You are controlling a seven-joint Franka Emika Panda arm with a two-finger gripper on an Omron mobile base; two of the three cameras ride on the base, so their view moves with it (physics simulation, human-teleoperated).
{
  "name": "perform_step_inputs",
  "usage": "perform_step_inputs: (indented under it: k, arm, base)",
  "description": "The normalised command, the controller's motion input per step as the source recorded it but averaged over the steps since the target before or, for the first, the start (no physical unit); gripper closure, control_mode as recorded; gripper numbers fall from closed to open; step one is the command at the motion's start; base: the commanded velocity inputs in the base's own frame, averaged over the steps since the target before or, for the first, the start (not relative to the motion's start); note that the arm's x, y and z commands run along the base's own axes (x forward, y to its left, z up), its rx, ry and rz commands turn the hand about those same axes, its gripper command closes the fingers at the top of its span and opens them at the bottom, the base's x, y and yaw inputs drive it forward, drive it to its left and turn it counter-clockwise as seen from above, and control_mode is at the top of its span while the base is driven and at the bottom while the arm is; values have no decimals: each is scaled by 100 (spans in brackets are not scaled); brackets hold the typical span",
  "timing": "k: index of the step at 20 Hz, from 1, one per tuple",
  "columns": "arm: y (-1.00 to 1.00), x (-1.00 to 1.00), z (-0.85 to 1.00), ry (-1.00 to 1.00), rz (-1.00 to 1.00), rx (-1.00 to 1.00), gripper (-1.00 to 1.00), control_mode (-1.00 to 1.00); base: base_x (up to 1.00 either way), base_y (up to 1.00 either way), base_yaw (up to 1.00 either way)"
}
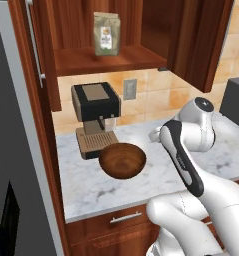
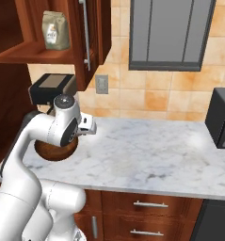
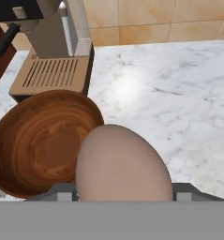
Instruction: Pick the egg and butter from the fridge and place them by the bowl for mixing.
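The egg (image 3: pixel 123 164), brownish and oval, looms large at the bottom of the hand view, gripped between the two fingers of my gripper (image 3: pixel 124 194). It hangs over the marble counter just right of the dark wood-like bowl (image 3: pixel 38 140). From the base, the bowl (image 1: pixel 122 160) sits in front of the coffee machine, and my gripper (image 1: pixel 154 134) is to its right at about rim height. In the right base view the hand (image 2: pixel 87 125) hovers beside the bowl (image 2: pixel 55 151). The grey fridge (image 1: pixel 11 150) stands at the far left. The butter is out of view.
A black-and-brown coffee machine (image 1: pixel 95 117) stands behind the bowl against the tiled wall. An open cabinet above holds a bag (image 1: pixel 107 33). A dark microwave (image 2: pixel 221 123) sits at the counter's right end. Bare marble (image 2: pixel 147 150) stretches between.
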Motion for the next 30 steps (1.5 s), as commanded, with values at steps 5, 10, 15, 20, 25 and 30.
perform_step_inputs:
  k: [5, 10, 15, 20, 25, 30]
  arm:
    - [0, 0, 0, 0, 0, 0, 100, 100]
    - [0, 0, 0, 0, 0, 0, 100, 100]
    - [1, 0, -3, 0, -2, -2, 100, -100]
    - [1, 7, -17, 0, -12, -5, 100, -100]
    - [0, 0, -26, 7, 5, 0, 100, -100]
    - [-19, 0, -18, 3, 10, 1, 100, -100]
  base:
    - [0, 0, 0]
    - [0, 0, 0]
    - [0, 2, 0]
    - [0, 0, 0]
    - [0, 0, 0]
    - [0, 0, 0]
